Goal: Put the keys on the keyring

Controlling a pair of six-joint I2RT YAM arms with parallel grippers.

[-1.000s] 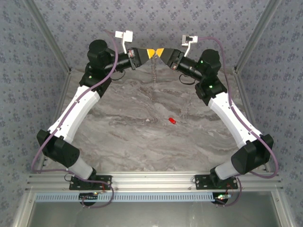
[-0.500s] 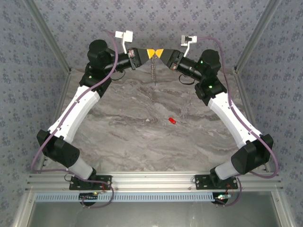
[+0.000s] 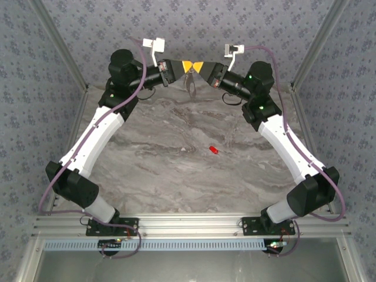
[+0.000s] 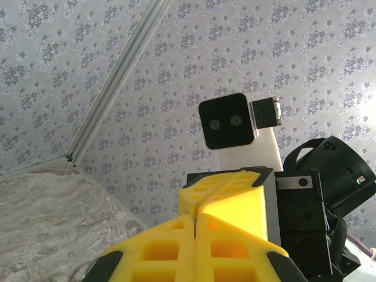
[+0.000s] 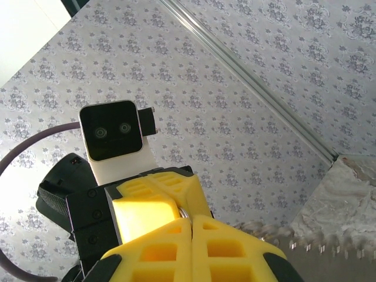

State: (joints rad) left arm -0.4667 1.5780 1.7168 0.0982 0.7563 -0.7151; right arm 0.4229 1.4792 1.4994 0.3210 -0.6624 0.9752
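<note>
Both grippers meet tip to tip high over the far edge of the table. The left gripper [image 3: 187, 64] and the right gripper [image 3: 199, 64] are each shut on the top of the keyring [image 3: 191, 83], a thin grey loop hanging below the yellow fingertips. In the right wrist view a bit of the metal keyring [image 5: 185, 212] shows where the right gripper [image 5: 192, 220] meets the left gripper [image 5: 154, 187]. In the left wrist view the left gripper [image 4: 195, 218] pinches a thin metal sliver, facing the right gripper [image 4: 232, 191]. The key [image 3: 214, 150], a tiny red piece, lies alone on the marble.
The marble table [image 3: 153, 158] stretches between the two arms. Patterned walls close the back and both sides, with metal corner rails [image 3: 61, 53]. An aluminium frame [image 3: 188, 226] runs along the near edge by the arm bases.
The right gripper's jaws have closed at the left gripper's tips. The hanging keyring, a long thin line before, now shows as a short loop under the fingertips. The red key has not moved.
</note>
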